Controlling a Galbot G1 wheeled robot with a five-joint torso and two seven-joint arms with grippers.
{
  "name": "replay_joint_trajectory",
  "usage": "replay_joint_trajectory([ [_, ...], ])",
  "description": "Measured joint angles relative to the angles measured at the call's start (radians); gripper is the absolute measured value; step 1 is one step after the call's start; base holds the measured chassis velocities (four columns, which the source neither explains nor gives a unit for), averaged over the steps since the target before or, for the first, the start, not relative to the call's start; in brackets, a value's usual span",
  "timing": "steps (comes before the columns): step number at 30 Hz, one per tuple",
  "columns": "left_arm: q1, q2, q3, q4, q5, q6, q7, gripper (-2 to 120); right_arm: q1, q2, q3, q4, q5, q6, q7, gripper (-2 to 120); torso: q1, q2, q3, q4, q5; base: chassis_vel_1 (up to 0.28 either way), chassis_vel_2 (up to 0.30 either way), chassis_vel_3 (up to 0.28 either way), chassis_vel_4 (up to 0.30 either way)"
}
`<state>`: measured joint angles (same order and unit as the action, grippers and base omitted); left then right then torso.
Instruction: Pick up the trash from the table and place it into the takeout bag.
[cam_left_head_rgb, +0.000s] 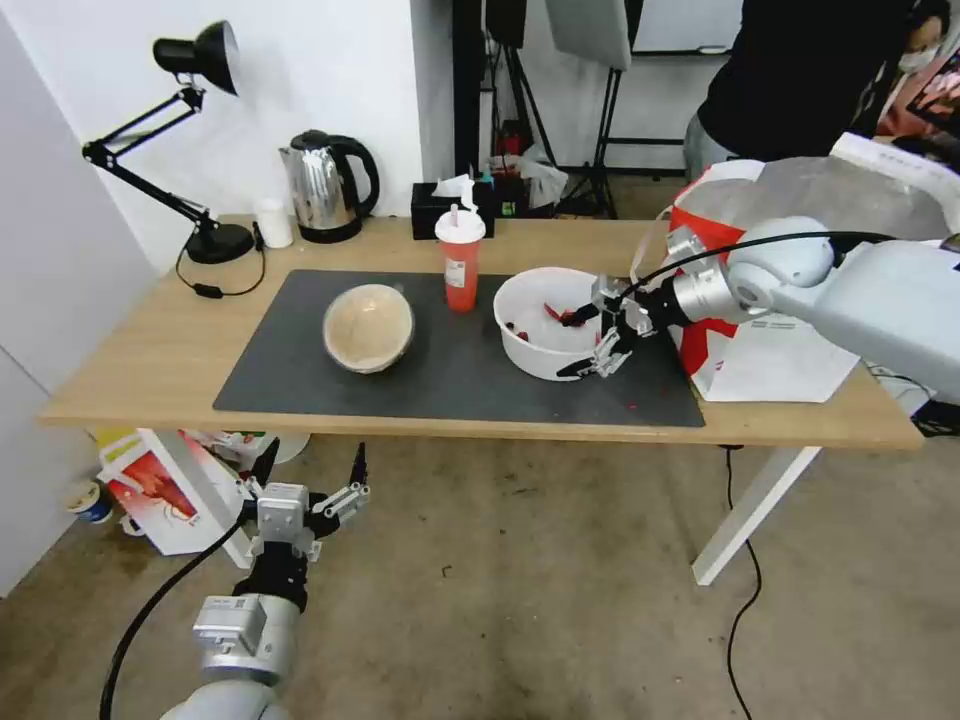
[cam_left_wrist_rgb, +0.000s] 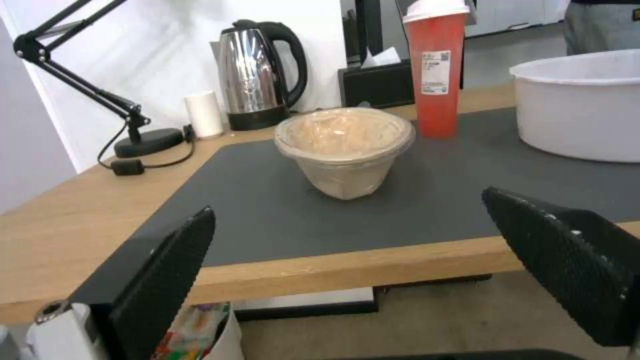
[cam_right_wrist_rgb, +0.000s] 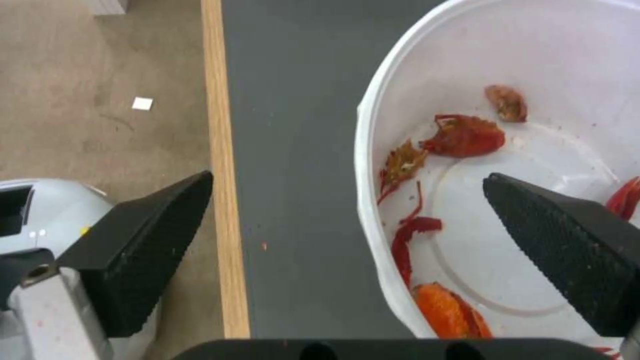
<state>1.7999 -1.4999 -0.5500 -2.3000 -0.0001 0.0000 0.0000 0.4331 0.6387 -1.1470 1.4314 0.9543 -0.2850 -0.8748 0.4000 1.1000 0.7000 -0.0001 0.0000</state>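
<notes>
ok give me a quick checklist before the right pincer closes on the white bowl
1. Right pincer open: ok, fingers spread wide.
2. Straddling the rim of the white bowl: ok, in the right wrist view one finger hangs over the inside, the other outside the wall.
3. Low enough to grip the rim: cannot tell.
4. Takeout bag open and close by: ok, it stands beside the bowl, silvery mouth up.
5. Red cup and tan bowl out of the way: ok, both stand apart on the mat.
6. Left pincer clear: ok, open, below the table edge.
</notes>
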Motion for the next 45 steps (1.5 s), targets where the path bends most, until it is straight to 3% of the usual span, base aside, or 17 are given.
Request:
replay_joint_trajectory([
  [34,0.0,0.0,0.0,0.0,0.0,0.0,0.0,100,-0.039,0.069,0.004,-0.07,-0.02,0.005,0.006,100,0.0,0.0,0.0,0.0001,-0.0001,0.0,0.0,0.0,0.0],
  [38,0.0,0.0,0.0,0.0,0.0,0.0,0.0,100,-0.038,0.07,0.003,-0.08,-0.02,0.005,0.002,92,0.0,0.0,0.0,0.0001,-0.0001,0.0,0.0,0.0,0.0],
  [45,0.0,0.0,0.0,0.0,0.0,0.0,0.0,100,-0.033,0.068,0.0,-0.101,-0.02,0.005,-0.014,66,0.0,0.0,0.0,0.0,0.0,0.0,0.0,0.0,0.0],
])
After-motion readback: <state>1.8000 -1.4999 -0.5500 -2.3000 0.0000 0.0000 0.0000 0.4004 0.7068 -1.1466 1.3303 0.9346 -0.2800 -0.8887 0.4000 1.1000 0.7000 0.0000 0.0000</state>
